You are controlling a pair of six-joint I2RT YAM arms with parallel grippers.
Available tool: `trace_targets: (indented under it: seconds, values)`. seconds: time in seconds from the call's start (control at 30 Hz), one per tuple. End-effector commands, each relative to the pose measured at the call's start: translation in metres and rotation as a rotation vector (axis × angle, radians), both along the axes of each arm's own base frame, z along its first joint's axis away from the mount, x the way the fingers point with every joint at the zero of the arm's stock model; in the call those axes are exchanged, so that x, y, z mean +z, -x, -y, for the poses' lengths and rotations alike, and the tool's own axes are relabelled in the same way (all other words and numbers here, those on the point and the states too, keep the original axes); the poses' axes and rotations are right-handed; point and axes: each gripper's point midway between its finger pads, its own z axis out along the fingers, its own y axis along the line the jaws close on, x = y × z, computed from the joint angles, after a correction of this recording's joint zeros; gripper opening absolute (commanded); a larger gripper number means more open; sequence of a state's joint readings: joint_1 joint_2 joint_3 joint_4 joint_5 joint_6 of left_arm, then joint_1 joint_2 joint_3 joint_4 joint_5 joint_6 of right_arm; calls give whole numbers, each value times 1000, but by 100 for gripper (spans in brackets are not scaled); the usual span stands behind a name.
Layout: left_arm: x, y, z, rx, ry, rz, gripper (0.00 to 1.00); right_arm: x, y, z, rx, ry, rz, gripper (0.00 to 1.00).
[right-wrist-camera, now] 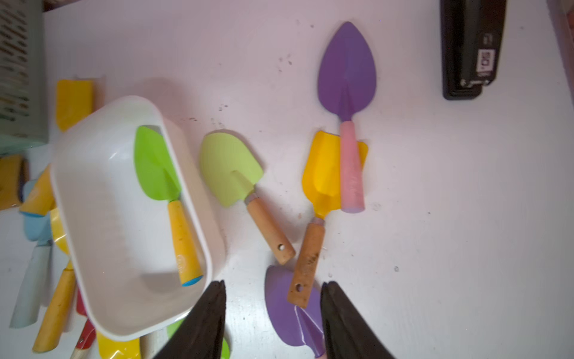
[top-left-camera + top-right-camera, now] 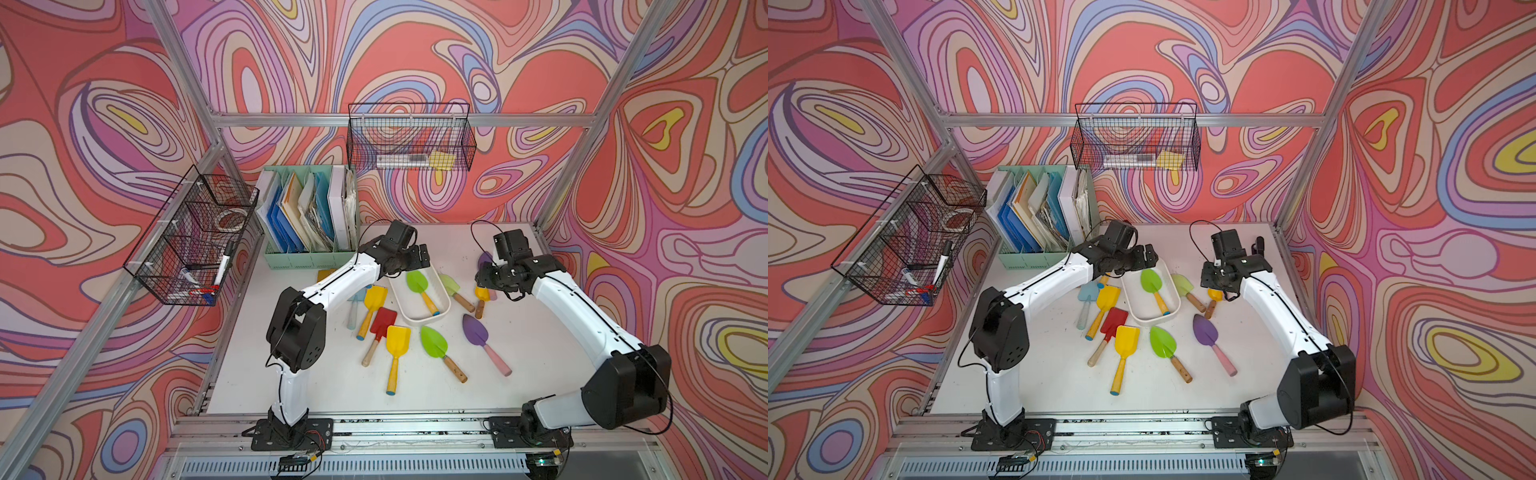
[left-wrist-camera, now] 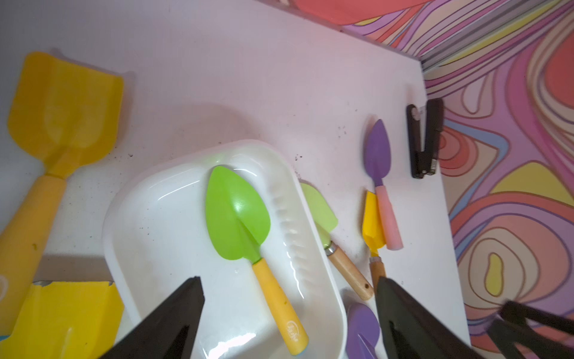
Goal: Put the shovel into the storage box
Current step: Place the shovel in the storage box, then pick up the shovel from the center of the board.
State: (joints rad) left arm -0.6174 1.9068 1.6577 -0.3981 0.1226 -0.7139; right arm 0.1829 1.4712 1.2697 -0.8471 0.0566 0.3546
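Green shovel (image 3: 237, 214) lying in storage box (image 3: 149, 223), left jaws spread above

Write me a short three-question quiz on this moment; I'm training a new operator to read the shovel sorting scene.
1. True or false: the white storage box holds exactly one shovel.
2. What lies across the small yellow shovel by the right gripper? A) a red shovel B) the pink handle of a purple shovel C) a marker
3. Fill in: the left gripper above the box is ____ and holds nothing.

Key
1. True: only the green shovel with the yellow handle lies inside.
2. B
3. open
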Motion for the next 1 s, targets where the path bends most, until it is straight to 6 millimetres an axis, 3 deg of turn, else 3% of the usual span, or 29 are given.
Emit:
trace_targets:
  seconds: [0.0, 0.13, 0.37, 0.4, 0.97]
  values:
    - [9, 14, 4, -63, 26, 32, 94, -28, 0, 12, 1, 41, -85, 50]
    - [13, 24, 1, -86, 12, 22, 94, -52, -12, 25, -5, 61, -143, 47]
    - [7, 37, 4, -120, -24, -24, 94, -76, -39, 43, -9, 100, -172, 42]
    - [6, 38, 4, -121, -26, -27, 94, -87, -42, 44, -6, 107, -200, 42]
    - [0, 36, 5, -105, -39, -37, 94, -131, -71, 64, -7, 167, -253, 41]
